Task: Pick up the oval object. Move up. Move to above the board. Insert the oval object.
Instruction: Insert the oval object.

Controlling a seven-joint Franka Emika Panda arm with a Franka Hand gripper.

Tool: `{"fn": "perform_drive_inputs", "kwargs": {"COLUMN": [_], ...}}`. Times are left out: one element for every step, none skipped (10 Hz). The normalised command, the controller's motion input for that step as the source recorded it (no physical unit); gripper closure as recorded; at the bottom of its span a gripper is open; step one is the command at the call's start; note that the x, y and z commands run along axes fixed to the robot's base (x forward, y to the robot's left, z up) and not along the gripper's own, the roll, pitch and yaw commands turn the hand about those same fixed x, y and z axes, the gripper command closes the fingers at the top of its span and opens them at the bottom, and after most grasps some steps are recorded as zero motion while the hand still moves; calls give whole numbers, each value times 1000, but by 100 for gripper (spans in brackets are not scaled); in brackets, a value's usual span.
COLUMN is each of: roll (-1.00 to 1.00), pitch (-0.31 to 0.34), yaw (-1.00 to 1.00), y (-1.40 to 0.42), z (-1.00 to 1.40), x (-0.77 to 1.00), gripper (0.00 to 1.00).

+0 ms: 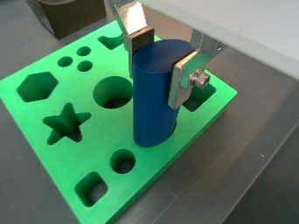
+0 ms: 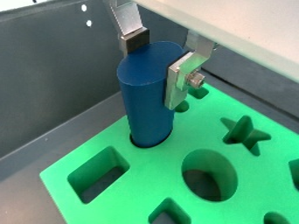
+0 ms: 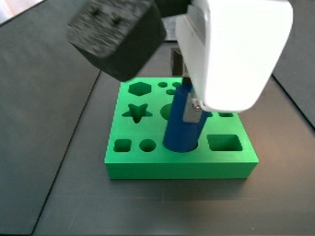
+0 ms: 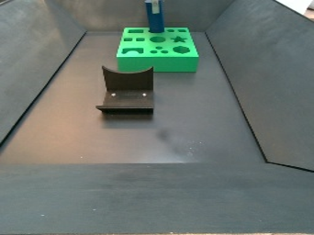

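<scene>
The oval object (image 1: 152, 105), a tall blue peg, stands upright on the green board (image 1: 70, 162), its lower end sunk in a cutout near one edge of the board (image 2: 128, 188). My gripper (image 1: 159, 66) straddles the peg's top, one dark pad (image 1: 140, 40) against its far side and one silver finger (image 1: 183, 79) flat on its near side. Both wrist views show the gripper (image 2: 156, 66) shut on the oval object (image 2: 149, 96). In a side view the peg (image 3: 182, 122) rises from the board (image 3: 179, 166) under the white wrist housing, which partly hides the fingers.
The dark L-shaped fixture (image 4: 127, 92) stands on the floor in front of the board (image 4: 160, 50), and shows as a dark block (image 1: 68, 16) beyond it. Star (image 1: 66, 122), hexagon (image 1: 35, 85), round and square cutouts stand open. Grey walls (image 4: 50, 83) enclose the floor.
</scene>
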Motion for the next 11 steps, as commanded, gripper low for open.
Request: {"fn": "perform_drive_inputs", "kwargs": {"roll": [27,20,80,127,99,59,54,17,0,0,0], "pitch": [0,-13,-44,-114,-184,-180,-211,-196,-26,-7,0], "yaw": [0,0,-17,0,-17,-23,0,0,0,0,0], "y": [-80,-77,-46,0,0,0,0,0,0,0,0], "z": [-297,-309,-400,-634,-863,-926,-880,-443,0,0,0], "x": [197,197,9,-297,-409,-400,-354,-229,0,0,0], "gripper": [100,100,100,100,100,100,100,100,100,100,100]}}
